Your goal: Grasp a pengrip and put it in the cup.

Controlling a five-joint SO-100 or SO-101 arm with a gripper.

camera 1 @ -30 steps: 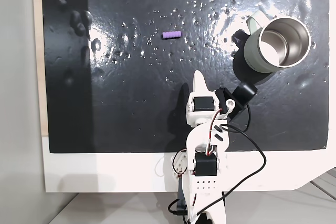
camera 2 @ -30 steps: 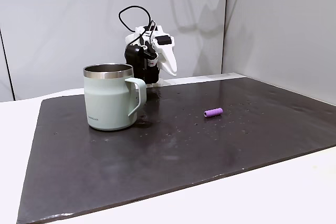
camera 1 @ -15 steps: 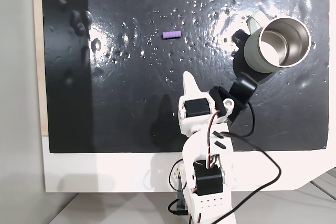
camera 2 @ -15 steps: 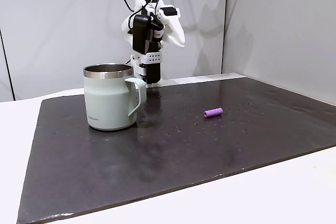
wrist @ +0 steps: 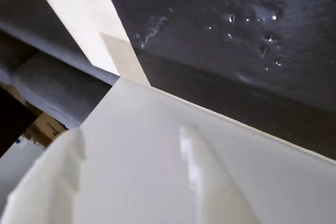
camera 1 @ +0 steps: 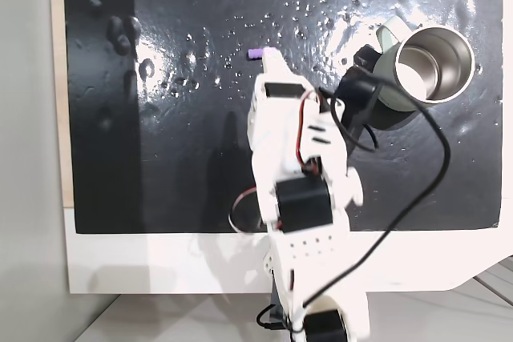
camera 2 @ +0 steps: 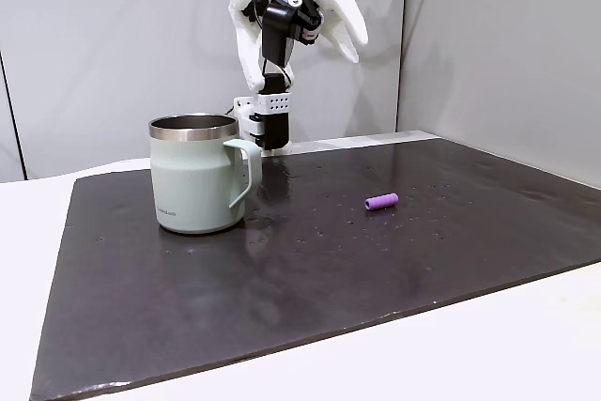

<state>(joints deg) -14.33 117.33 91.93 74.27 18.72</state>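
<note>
The light-purple pengrip [camera 2: 381, 202] lies on the black mat [camera 2: 282, 279], to the right of the cup in the side fixed view. From above, just its left end [camera 1: 254, 54] peeks out beside my gripper's tip. The sage-green cup [camera 2: 197, 176] stands upright, steel rim up, handle toward the pengrip; from above the cup [camera 1: 425, 66] is at the upper right. My gripper [camera 2: 355, 52] hangs high over the mat, well above the pengrip, tip pointing down. From above the gripper [camera 1: 271, 58] shows one pointed tip, jaws partly open, nothing held. White finger plastic [wrist: 173, 171] covers the lower wrist view.
The mat [camera 1: 160, 158] has shiny bumps and dents along its left and top. It lies on a white table [camera 1: 160, 262]. My raised arm and its black cable [camera 1: 417, 190] hang over the mat's near middle. Grey walls stand behind the arm base [camera 2: 268, 124].
The arm unfolded from its low pose at the mat's near edge, rising and swinging the gripper forward until it sits high above the pengrip. Pengrip and cup stayed put.
</note>
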